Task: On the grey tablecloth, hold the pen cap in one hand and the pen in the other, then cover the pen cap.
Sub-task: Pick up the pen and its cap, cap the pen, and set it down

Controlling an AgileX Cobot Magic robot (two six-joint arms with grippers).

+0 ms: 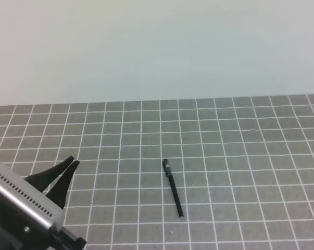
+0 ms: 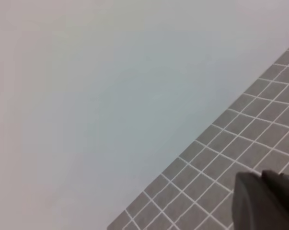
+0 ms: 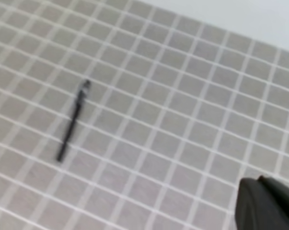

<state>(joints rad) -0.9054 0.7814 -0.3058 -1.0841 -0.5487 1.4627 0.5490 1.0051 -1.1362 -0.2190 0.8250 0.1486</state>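
The pen [image 1: 173,188] lies alone on the grey tablecloth [image 1: 240,156], seemingly capped already. Both the left gripper [image 1: 72,162] and right gripper [image 3: 266,203] sit closed, empty, so either should open before descending squarely over it.

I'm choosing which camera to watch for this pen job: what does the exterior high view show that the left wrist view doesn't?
Only the exterior high view shows the pen, lying loose on the cloth right of centre, and the whole left claw with its fingers together, holding nothing, off to the pen's left. Only the left wrist view shows that claw from behind, as a dark blurred mass in its lower right corner, with no pen in sight. Both share the grey tablecloth and the pale wall behind it.
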